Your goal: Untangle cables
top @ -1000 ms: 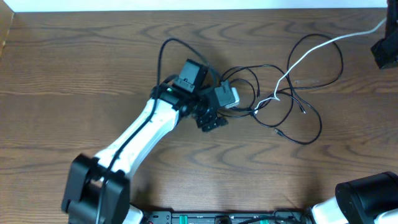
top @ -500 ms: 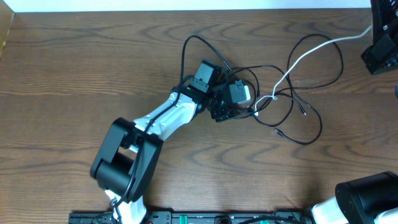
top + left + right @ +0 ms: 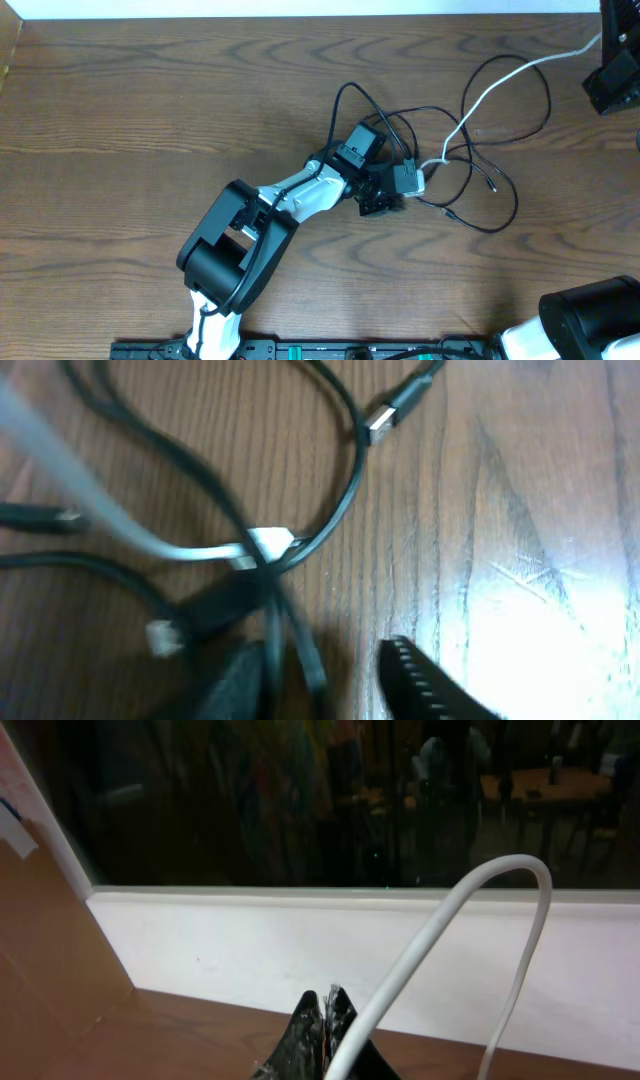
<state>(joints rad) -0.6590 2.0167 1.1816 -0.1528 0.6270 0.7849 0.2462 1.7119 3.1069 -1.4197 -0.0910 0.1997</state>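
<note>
Several thin black cables [image 3: 497, 222] lie in tangled loops on the wooden table [image 3: 150, 120], crossed by a white cable [image 3: 500, 85]. My left gripper [image 3: 400, 193] sits low over the knot's left side. In the left wrist view its jaws [image 3: 335, 685] stand apart, straddling black cables [image 3: 290, 655] without pinching them. The white cable's end [image 3: 265, 545] lies just ahead, beside a black plug [image 3: 385, 415]. At the far right edge my right gripper [image 3: 612, 75] is raised. Its fingers [image 3: 325, 1005] are shut, with the white cable [image 3: 450, 910] rising from them.
A white wall and a dark window [image 3: 300, 800] stand behind the table's far edge. Bare wood lies left of and in front of the tangle. The right arm's base [image 3: 590, 320] sits at the near right corner.
My left arm has swung right across the table onto the tangle, and its jaws have narrowed around the black cables. The right gripper has stayed near the far right edge.
</note>
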